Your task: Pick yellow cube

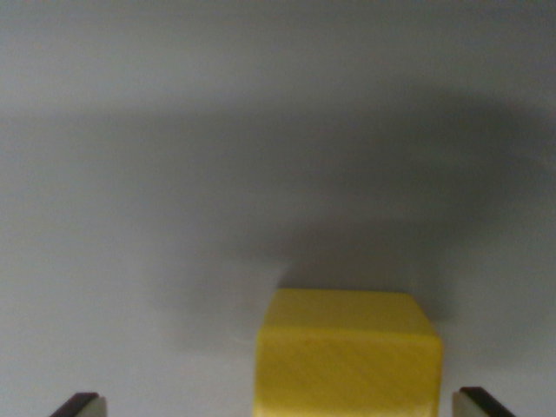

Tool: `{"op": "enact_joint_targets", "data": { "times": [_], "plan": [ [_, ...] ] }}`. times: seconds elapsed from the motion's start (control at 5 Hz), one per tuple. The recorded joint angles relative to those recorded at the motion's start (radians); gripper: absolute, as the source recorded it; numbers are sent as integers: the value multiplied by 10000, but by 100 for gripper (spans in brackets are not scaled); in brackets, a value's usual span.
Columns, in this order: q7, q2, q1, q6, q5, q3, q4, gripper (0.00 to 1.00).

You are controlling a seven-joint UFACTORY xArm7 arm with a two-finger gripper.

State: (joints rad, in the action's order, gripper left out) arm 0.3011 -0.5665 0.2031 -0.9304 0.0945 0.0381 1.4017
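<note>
I'm seeing the claw (282,404) standing wide open, only its two fingertips (80,405) showing at the bottom corners. The cube (347,356) is sitting on the grey table (174,174) between them, nearer the right tip, touching neither.

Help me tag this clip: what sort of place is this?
Probably a bare lab tabletop set up for a pick test. Only a plain grey surface, one yellow cube and the gripper fingers either side of it are in view.
</note>
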Motion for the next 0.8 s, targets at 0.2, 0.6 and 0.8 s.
{"op": "enact_joint_targets", "data": {
  "times": [0.2,0.6,0.8],
  "plan": [
    [0,0,0,0,0,0,0,0],
    [104,-184,56,221,16,28,-59,0],
    [178,-315,96,377,27,48,-101,0]
  ]
}}
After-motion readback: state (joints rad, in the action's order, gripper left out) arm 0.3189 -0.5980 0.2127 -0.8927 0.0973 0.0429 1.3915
